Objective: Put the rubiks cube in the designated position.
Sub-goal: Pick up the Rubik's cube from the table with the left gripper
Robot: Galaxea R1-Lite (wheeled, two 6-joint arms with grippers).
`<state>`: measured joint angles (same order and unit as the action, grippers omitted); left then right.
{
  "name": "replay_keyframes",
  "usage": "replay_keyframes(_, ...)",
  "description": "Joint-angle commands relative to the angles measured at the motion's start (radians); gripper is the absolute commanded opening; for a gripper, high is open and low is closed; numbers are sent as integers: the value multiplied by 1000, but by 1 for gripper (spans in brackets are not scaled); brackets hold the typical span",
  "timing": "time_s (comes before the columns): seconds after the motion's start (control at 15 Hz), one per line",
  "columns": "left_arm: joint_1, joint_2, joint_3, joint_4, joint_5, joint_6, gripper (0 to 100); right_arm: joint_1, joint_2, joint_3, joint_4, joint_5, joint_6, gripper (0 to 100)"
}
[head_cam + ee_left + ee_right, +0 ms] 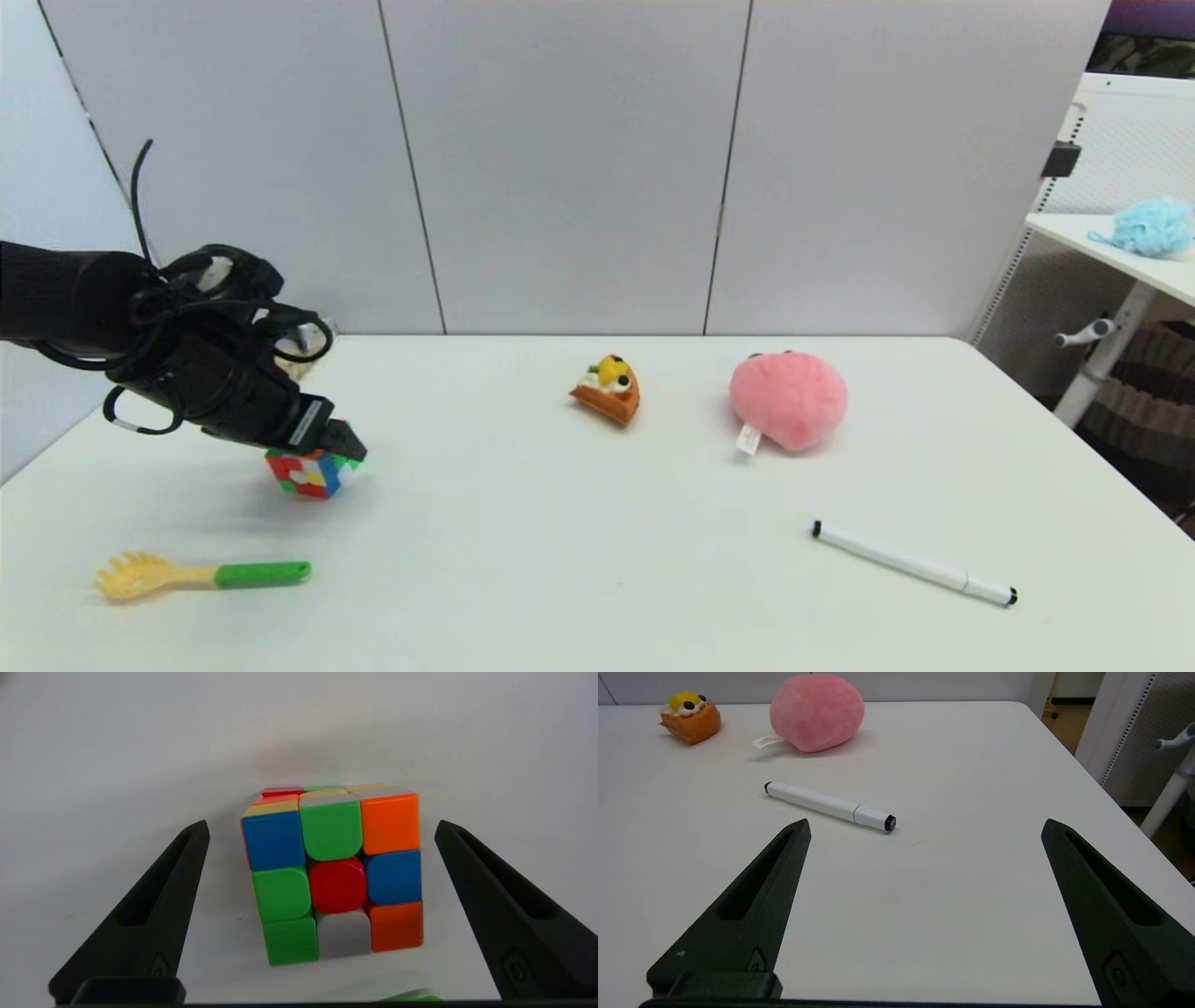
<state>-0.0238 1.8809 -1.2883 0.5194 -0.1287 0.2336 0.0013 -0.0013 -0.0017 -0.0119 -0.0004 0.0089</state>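
The left gripper [322, 826] is held low over the rubiks cube [334, 872] at the left side of the white worktop [579, 551], its jaws spread wide with a clear gap on each side of the cube, nothing being gripped. The cube is seen resting on the worktop, just beyond a yellow-and-green toy fork [201, 574] and well apart from the toy cake slice [609, 388], the pink plush [789, 399] and the white marker [913, 564]. A slip is judged possible: the cube sits slightly turned relative to the jaws and nearer one finger than the other, so an uneven closing could rotate or push it across the smooth surface instead of clamping it squarely. Its glossy stickerless faces may also offer little friction. The cube appears scrambled, with a red centre ringed by green, blue, orange and white squares on the face seen from the left wrist. The right gripper [924, 830] is parked over the right side, jaws open and empty.
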Motion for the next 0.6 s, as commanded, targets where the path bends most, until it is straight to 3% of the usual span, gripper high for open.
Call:
replay_keyframes(0.07, -1, 27, 0, 4, 0, 3, 100, 0, 1, 0, 0, -1, 0, 100)
replay_keyframes(0.27, -2, 40, 0, 4, 3, 3, 100, 0, 1, 0, 0, 0, 0, 100)
replay_keyframes(0.33, -2, 41, -5, 4, 3, 6, 0, 0, 1, 0, 0, 0, 0, 100)
replay_keyframes(0.6, -1, 43, -6, 4, 4, 38, 0, 0, 1, 0, 0, 0, 0, 100)
